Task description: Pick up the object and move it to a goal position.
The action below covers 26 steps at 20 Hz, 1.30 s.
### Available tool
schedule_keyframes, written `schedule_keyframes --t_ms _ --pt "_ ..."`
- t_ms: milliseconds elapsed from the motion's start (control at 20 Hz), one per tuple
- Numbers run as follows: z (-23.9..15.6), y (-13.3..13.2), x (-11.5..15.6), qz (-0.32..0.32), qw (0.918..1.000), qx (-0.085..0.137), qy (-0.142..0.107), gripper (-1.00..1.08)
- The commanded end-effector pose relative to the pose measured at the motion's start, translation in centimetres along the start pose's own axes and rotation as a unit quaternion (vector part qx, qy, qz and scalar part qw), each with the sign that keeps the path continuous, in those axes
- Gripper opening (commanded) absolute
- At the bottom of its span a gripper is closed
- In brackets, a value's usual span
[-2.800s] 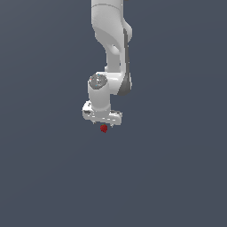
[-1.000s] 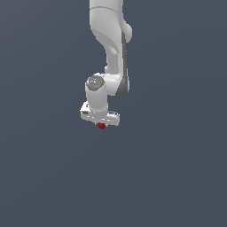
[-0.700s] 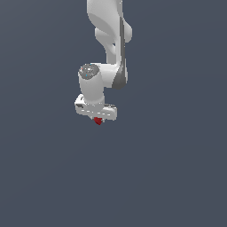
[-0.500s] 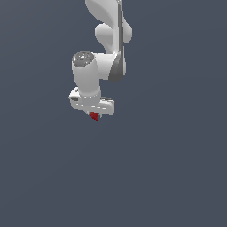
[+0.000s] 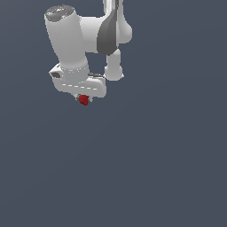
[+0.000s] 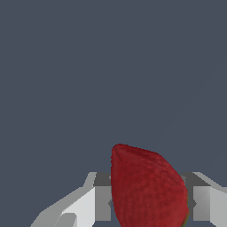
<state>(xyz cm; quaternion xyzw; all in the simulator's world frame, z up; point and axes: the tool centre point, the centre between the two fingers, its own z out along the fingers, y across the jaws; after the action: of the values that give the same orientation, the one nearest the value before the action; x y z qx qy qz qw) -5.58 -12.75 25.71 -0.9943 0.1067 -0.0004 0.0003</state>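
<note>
Your gripper (image 5: 84, 98) is clamped on the strawberry (image 5: 83, 100), held aloft toward the exterior view's left. It is pinched only by its sides (image 6: 148, 186), so a jerky move could let it slip out before the goal.

Open grey space all around the arm (image 5: 71, 40), no obstacles.

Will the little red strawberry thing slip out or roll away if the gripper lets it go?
The strawberry looks rounded and tapered, so it would probably roll if set down. It is tiny beside the gripper, so likely light. The fingers press both its sides; its bumpy skin may help the hold, though the curved sides could slip.
</note>
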Motion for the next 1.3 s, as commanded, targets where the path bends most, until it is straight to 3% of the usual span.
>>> schedule_keyframes --t_ms 0,650,1250 --pt "-2.7 0.8 0.1 0.0 1.0 0.0 0.0 -1.0" --pt "-14.7 4.2 1.3 0.0 1.0 0.0 0.0 -1.0" --pt "-18.9 5.4 2.0 -0.001 1.0 0.0 0.0 -1.0"
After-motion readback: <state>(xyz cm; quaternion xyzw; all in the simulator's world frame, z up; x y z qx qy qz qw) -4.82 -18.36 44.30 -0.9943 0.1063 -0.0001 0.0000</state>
